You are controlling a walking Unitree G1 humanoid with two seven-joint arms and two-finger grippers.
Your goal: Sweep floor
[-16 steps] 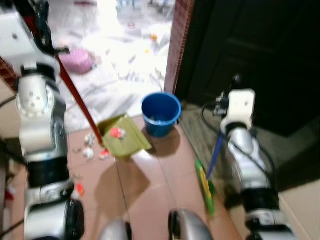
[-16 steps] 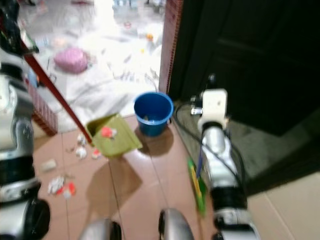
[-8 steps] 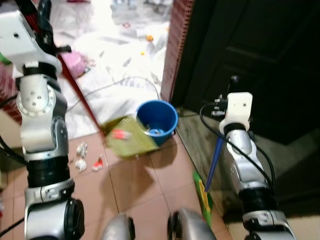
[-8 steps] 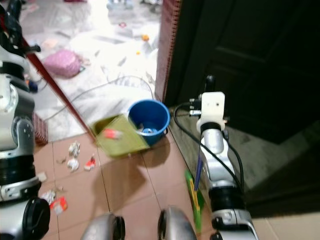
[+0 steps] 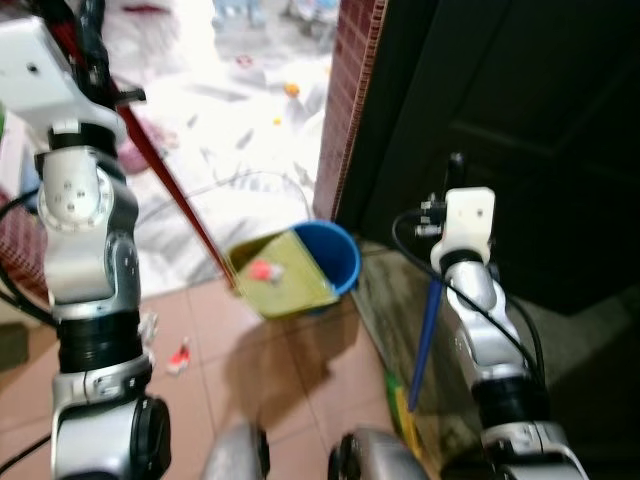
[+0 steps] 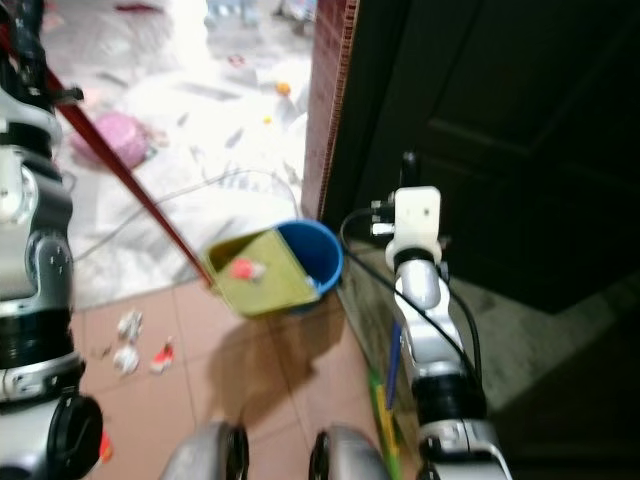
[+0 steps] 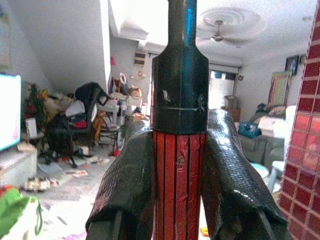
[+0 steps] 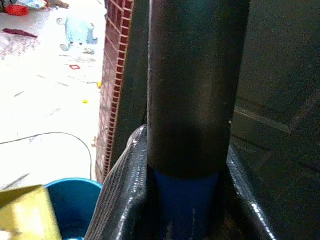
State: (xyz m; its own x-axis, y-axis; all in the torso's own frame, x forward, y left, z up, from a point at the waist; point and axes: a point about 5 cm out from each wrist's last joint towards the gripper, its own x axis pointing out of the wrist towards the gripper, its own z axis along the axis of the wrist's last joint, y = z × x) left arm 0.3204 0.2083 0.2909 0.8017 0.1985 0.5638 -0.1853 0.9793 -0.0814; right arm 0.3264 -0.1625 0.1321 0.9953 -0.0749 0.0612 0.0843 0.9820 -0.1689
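A yellow-green dustpan (image 5: 285, 280) hangs off the floor, its far edge over the rim of the blue bucket (image 5: 343, 256). A red scrap (image 5: 263, 270) lies on the pan. The pan's long red handle (image 5: 175, 190) runs up to my left gripper (image 7: 180, 125), which is shut on it high at the left. My right gripper (image 8: 185, 145) is shut on the broom's blue handle (image 5: 428, 320). The green and yellow broom head (image 5: 402, 415) rests on the floor by my right side.
Bits of litter (image 6: 128, 340) lie on the red tiles left of the bucket. A red brick pillar (image 5: 350, 100) and a dark door (image 5: 520, 120) stand just behind the bucket. A dark grey cable (image 6: 190, 190) and a pink bundle (image 6: 110, 135) lie on the bright floor beyond.
My left arm has carried the dustpan right, onto the bucket's rim. The whole view has shifted as the camera moved. The right arm still holds the broom.
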